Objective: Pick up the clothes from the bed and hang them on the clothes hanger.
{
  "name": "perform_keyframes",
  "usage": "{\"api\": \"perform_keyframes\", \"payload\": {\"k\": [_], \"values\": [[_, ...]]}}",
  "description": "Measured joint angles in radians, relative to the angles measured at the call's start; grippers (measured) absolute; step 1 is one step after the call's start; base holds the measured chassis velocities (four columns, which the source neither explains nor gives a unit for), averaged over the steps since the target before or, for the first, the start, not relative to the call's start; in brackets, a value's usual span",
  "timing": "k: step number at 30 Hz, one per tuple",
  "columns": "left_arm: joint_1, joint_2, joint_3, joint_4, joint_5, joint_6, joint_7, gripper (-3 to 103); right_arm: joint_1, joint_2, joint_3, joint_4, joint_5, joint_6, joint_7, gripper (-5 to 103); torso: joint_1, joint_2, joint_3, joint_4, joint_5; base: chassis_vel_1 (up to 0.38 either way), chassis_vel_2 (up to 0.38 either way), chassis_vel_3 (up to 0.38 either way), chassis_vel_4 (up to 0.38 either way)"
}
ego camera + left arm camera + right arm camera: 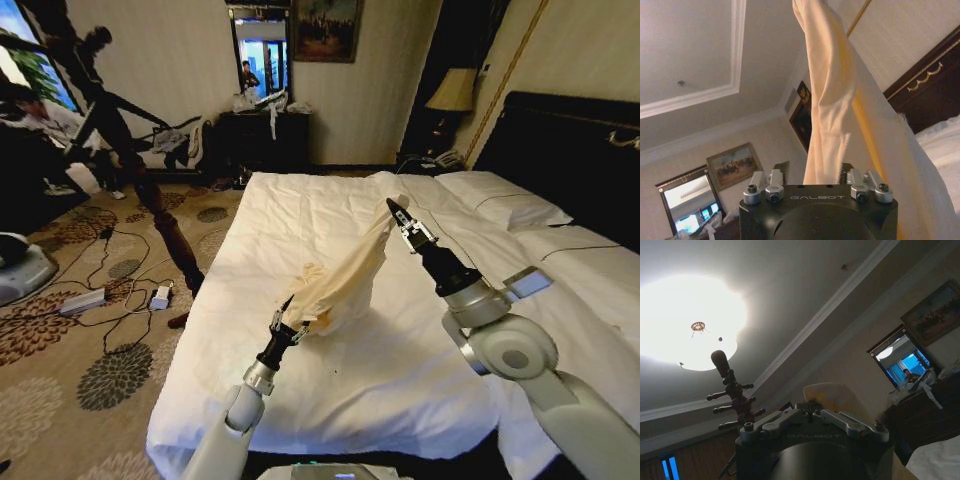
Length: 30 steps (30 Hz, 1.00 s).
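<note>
From the head camera, both arms reach out over the bed (330, 380). The right gripper (393, 206) has its jaws pressed together on the upper end of a cream garment (345, 275), which is stretched from those jaws down to the left gripper (281, 322), whose jaws are still closing around its lower, bunched end. The cloth is off the duvet, so picking up appears done; hanging is left. A dark wooden coat stand (150, 190) leans on the carpet well apart from both jaws, past the bed's left edge. I cannot make out a shoulder-shaped hanger.

In the left wrist camera, the garment (832, 100) rises straight out from between the jaws of the left gripper (815, 182) toward the ceiling, with a looser fold hanging beside them.

In the right wrist camera, a tuft of the garment (832, 395) sticks up just beyond the right gripper (812, 412), whose jaws look closed on it. The knobbed top of the coat stand (732, 390) stands beyond and to one side of the jaws, not touching them.
</note>
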<state>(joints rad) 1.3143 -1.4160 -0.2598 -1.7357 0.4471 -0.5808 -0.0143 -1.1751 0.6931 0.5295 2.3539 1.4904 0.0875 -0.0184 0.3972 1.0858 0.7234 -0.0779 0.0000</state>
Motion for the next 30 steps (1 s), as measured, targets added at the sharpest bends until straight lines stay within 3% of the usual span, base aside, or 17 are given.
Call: {"api": "perform_keyframes", "payload": {"k": [2, 4, 8, 12, 14, 23, 27, 28, 30], "values": [[0.006, -0.002, 0.004, -0.011, 0.000, -0.001, -0.001, 38, -0.003, 0.003, 0.000, -0.002, -0.005, 0.000, 0.000, 0, 0.000, 0.000, 0.000, 0.0000, 0.0000, 0.000, 0.000, 0.000, 0.000], [0.009, -0.002, 0.005, -0.014, 0.000, -0.001, -0.001, 38, -0.004, 0.005, 0.000, -0.003, -0.007, 0.000, 0.000, 0, 0.000, 0.000, 0.000, 0.0000, 0.0000, 0.000, 0.000, 0.000, 0.000], [0.016, 0.002, 0.003, -0.021, 0.000, -0.002, -0.001, 16, -0.002, 0.010, -0.004, -0.008, -0.010, 0.001, 0.001, 0, 0.000, 0.000, 0.000, 0.0000, 0.0000, 0.000, 0.000, 0.000, 0.000], [0.020, 0.005, 0.000, -0.027, -0.002, -0.002, -0.001, 11, 0.000, 0.012, -0.006, -0.010, -0.011, 0.001, 0.002, 0, 0.000, 0.000, 0.000, 0.0000, 0.0000, 0.000, 0.000, 0.000, 0.000], [0.030, 0.009, -0.004, -0.041, -0.005, -0.002, -0.001, 2, 0.001, 0.015, -0.009, -0.015, -0.015, 0.001, 0.002, 0, 0.000, 0.000, 0.000, 0.0000, 0.0000, 0.000, 0.000, 0.000, 0.000], [0.096, 0.076, -0.068, -0.172, -0.081, 0.020, 0.012, 0, 0.014, 0.027, -0.018, -0.043, -0.027, 0.004, 0.041, 0, 0.000, 0.000, 0.000, 0.0000, -0.0001, 0.000, 0.000, 0.000, 0.000], [0.143, 0.188, -0.162, -0.331, -0.299, 0.108, 0.048, 0, 0.052, 0.024, -0.014, -0.049, -0.013, 0.014, 0.047, 0, 0.000, 0.000, 0.000, 0.0003, -0.0002, 0.000, 0.000, 0.000, 0.000], [0.143, 0.188, -0.162, -0.331, -0.299, 0.108, 0.048, 0, 0.052, 0.024, -0.014, -0.049, -0.013, 0.014, 0.047, 0, 0.000, 0.000, 0.000, 0.0003, -0.0002, 0.000, 0.000, 0.000, 0.000], [0.154, 0.259, -0.218, -0.437, -0.456, 0.180, 0.061, 0, 0.067, 0.003, 0.007, -0.014, -0.004, 0.021, -0.019, 0, 0.000, 0.000, 0.000, 0.0004, -0.0003, 0.000, 0.000, 0.000, 0.000]]}}
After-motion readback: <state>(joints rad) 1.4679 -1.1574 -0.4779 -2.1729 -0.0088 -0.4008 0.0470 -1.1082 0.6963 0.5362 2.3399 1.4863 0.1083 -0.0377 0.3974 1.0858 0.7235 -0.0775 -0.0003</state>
